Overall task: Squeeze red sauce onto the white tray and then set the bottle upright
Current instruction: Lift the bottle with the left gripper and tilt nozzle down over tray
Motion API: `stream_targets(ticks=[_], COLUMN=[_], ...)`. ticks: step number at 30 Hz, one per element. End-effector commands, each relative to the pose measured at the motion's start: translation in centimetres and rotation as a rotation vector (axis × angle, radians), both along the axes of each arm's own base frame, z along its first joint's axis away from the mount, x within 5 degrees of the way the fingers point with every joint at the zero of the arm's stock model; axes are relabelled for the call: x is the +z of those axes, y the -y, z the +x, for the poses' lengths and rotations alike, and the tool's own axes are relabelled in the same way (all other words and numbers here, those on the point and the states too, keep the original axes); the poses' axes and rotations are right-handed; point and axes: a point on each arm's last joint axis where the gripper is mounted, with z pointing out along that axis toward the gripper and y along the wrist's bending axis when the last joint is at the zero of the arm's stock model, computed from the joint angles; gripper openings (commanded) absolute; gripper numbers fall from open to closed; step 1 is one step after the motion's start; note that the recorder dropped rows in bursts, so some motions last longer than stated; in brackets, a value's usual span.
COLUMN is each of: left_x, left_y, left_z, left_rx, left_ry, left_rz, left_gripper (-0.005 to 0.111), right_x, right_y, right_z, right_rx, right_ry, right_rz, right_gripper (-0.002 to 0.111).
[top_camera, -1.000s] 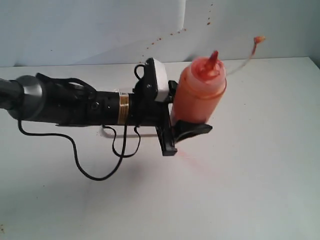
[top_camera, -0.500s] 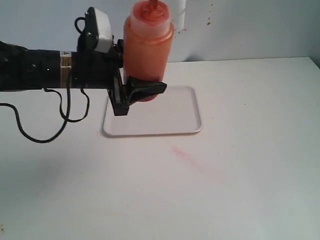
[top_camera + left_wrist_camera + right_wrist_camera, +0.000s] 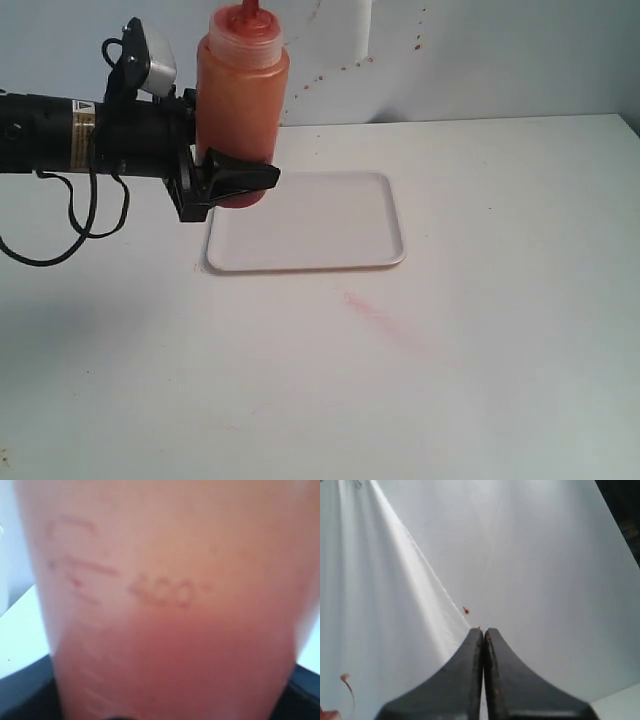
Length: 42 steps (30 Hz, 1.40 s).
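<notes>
**At the tray's far left corner, your left gripper grips the sauce bottle upright**

Over the left far corner of the white tray (image 3: 330,230), your left gripper (image 3: 236,186) is clamped on the lower part of the bottle (image 3: 243,110). Its black fingers (image 3: 241,176) are spread wide to either side of the body, one of them across the front near the dark red base. The bottle stands upright in that grasp, nozzle up and cut off by the top edge of the exterior view. Its base overlaps the tray's corner there, but it is held well clear above the tray. In the left wrist view the orange-red bottle (image 3: 165,605) fills almost the whole picture, an embossed "400" mark (image 3: 161,592) on its wall and the dark fingers (image 3: 20,697) showing only at the corners.

Your right gripper (image 3: 483,634) is pressed closed, its two black tips touching with nothing between them, facing pale white surfaces.

Out from the tray, a faint pink smear (image 3: 375,312) marks the white table (image 3: 500,380) just in front of it. Small red specks (image 3: 345,68) dot the backdrop behind, and a black cable (image 3: 70,225) hangs from your left arm.
</notes>
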Motion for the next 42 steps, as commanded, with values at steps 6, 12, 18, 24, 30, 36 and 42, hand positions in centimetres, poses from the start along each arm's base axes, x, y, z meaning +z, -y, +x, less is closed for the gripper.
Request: stream_targets(ticks=[6,12,18,24,30,36,42], left_x=[0.5,-0.1,-0.7,0.7,1.1,-1.7,-1.7], left_y=[-0.3,-1.2,-2.7,-0.3,3.9,3.5,3.0], left_z=[0.3,1.3,2.5,3.7,6.0,8.0,8.4], left_rx=[0.063,0.193,0.378,0.511,0.53,0.427,0.183], left_ry=[0.011,0.024,0.052,0.373,0.688,0.782,0.917], left_rz=[0.015,0.101,0.231,0.658,1.037,1.373,1.697], left_gripper=[0.0,0.0,0.0,0.0,0.0,0.0,0.0], right_x=[8.4,9.5,5.8,0.9,-1.1,-2.0,-3.4], right_y=[-0.4,-0.6,-0.6,-0.6,-0.8,-1.7,-6.4], right_z=[2.7,10.2,18.9,25.3,26.8,27.6,31.4], right_rx=[-0.033,0.003,0.048,0.104,0.137,0.238,0.864], right_ry=[-0.109,-0.352,-0.6,-0.795,-0.864,-0.834,-0.728], right_rz=[-0.262,-0.396,-0.534,-0.564,-0.465,-0.519,-0.486], right_gripper=[0.0,0.0,0.0,0.0,0.0,0.0,0.0])
